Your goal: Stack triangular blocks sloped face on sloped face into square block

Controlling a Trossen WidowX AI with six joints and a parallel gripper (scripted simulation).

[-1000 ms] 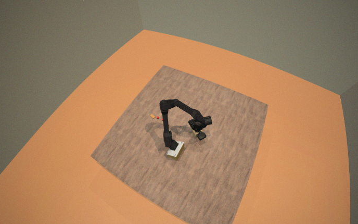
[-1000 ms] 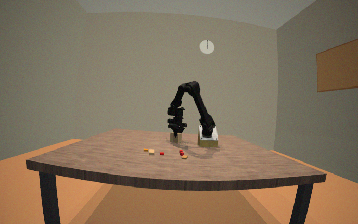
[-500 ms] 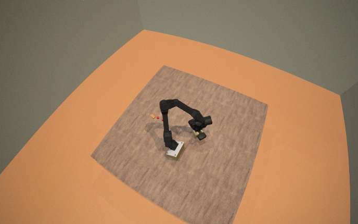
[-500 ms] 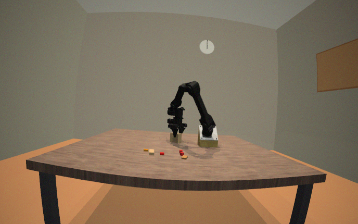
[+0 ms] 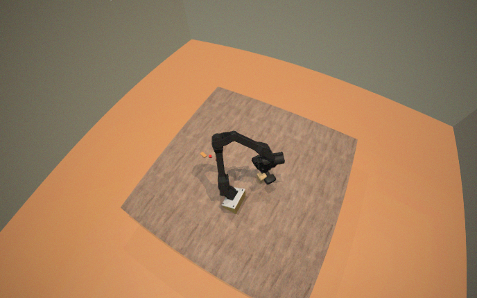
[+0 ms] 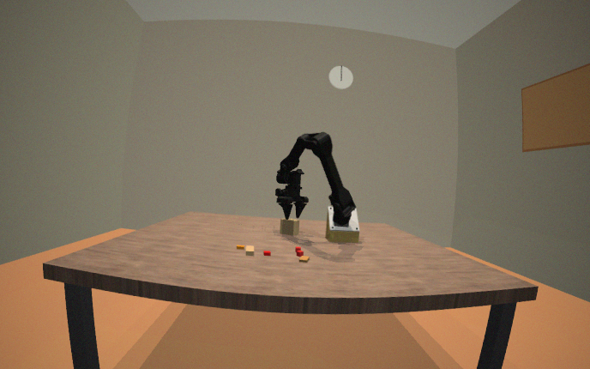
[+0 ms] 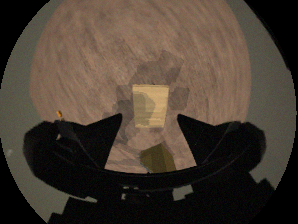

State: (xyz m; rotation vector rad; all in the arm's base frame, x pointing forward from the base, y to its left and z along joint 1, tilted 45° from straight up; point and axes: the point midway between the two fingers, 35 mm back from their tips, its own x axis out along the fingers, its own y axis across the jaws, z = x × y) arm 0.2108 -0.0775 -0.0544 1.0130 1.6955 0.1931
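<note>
The two tan triangular blocks show as one square block (image 5: 261,176) (image 6: 289,226) (image 7: 151,106) standing on the table. In the wrist view its top looks level and its outline even, apart from a thin line near the far edge. The sloped joint between the two cannot be made out. My gripper (image 6: 292,217) (image 7: 150,116) is open and empty. Its fingers point down, one to each side of the block in the wrist view, with tips around or just above the height of its top. The top view hides the fingertips behind the hand.
In the exterior view a small tan block (image 6: 249,251), an orange piece (image 6: 240,246), a red piece (image 6: 267,252), two red pieces close together (image 6: 299,252) and another orange piece (image 6: 304,258) lie nearer that camera. My arm's base (image 5: 233,199) (image 6: 343,234) stands beside the square block.
</note>
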